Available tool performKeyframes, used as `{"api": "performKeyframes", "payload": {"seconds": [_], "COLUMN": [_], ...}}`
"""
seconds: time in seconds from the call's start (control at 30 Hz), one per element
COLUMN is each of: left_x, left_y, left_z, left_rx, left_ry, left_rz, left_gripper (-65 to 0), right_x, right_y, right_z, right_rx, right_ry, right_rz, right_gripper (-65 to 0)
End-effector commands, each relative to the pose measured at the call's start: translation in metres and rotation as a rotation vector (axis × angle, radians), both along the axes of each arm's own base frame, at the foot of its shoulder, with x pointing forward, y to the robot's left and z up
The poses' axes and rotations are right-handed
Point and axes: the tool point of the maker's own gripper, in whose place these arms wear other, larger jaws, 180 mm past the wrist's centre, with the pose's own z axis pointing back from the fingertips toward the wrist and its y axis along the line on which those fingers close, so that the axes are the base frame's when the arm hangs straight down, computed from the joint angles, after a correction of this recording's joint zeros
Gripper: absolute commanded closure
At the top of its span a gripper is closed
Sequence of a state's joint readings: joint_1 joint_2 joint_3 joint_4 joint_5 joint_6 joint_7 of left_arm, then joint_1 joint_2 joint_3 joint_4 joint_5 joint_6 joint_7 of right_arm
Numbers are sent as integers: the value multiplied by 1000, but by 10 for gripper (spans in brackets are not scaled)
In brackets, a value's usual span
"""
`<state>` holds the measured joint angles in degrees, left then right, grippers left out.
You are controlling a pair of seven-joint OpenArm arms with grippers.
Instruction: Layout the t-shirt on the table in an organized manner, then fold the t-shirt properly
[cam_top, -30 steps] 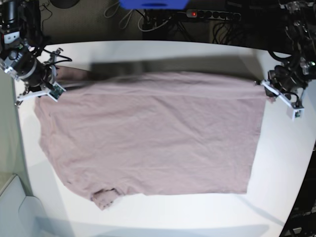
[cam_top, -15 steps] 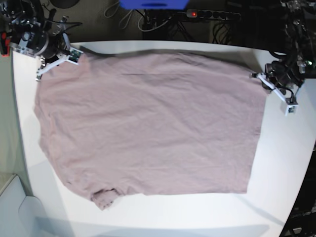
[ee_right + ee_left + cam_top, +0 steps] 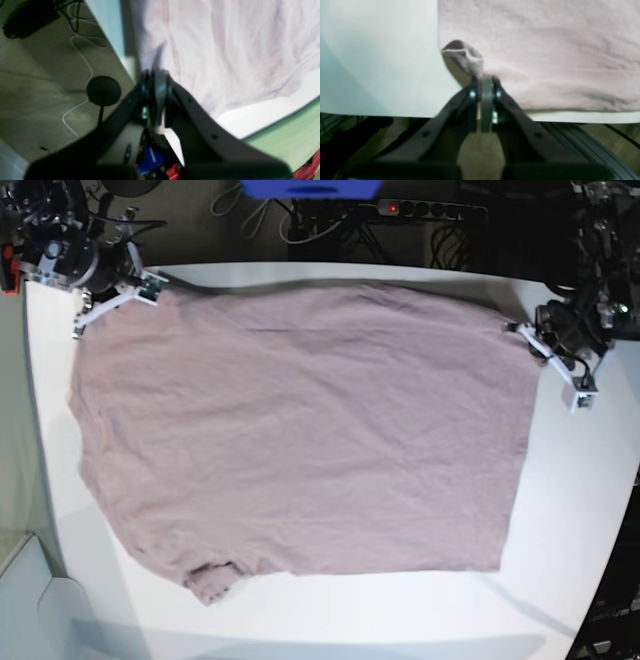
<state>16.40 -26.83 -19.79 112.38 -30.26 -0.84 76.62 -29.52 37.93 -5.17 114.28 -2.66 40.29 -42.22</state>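
The mauve-pink t-shirt (image 3: 300,430) lies spread wide over the white table (image 3: 575,490). One sleeve (image 3: 212,580) is bunched at its front edge. At the table's back left corner my right gripper (image 3: 150,286) is shut on the shirt's far corner; the right wrist view shows cloth (image 3: 225,50) pinched at the right gripper (image 3: 157,75). At the back right my left gripper (image 3: 524,334) is shut on the other far corner. In the left wrist view a small fold of shirt (image 3: 465,55) rises into the closed left gripper (image 3: 485,80), well above the table (image 3: 382,62).
Behind the table's back edge lie a power strip (image 3: 430,210), cables and a blue object (image 3: 310,188). A black round stand base (image 3: 103,90) and a white cable sit on the floor beyond the back left corner. The table edge curves close to both grippers.
My right gripper has carried its corner from the left side to the back left corner, pulling the shirt's far edge out flat. The left gripper has shifted slightly toward the back.
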Motion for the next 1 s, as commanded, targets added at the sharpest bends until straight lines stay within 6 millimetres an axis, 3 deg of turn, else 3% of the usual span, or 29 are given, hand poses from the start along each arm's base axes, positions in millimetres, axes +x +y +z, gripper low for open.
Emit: {"api": "performKeyframes", "payload": {"seconds": [0.0, 0.13, 0.23, 0.33, 0.53, 0.6, 0.77, 0.97], "left_x": [7, 10, 22, 22, 29, 28, 44, 55], "left_y": [5, 14, 24, 41, 54, 55, 63, 74], "left_z": [9, 14, 25, 18, 6, 2, 3, -9], "left_rx": [16, 19, 23, 17, -18, -24, -33, -65], "left_ry": [-29, -57, -101, -81, -53, -42, -91, -73], "left_rz": [5, 37, 74, 132, 193, 203, 230, 287], "left_gripper": [-2, -2, -2, -2, -2, -2, -2, -2], "right_x": [11, 19, 39, 53, 64, 65, 93, 110], "right_y": [-2, -11, -20, -27, -26, -25, -32, -31], "right_z": [9, 15, 26, 35, 40, 37, 38, 17], "right_rx": [-4, -17, -30, -31, -28, -18, -1, -2], "right_ry": [-40, -67, -126, -171, -199, -195, -237, -188], "right_rz": [9, -15, -43, -76, -80, -94, -150, -150], "right_gripper": [0, 0, 0, 0, 0, 0, 0, 0]}}
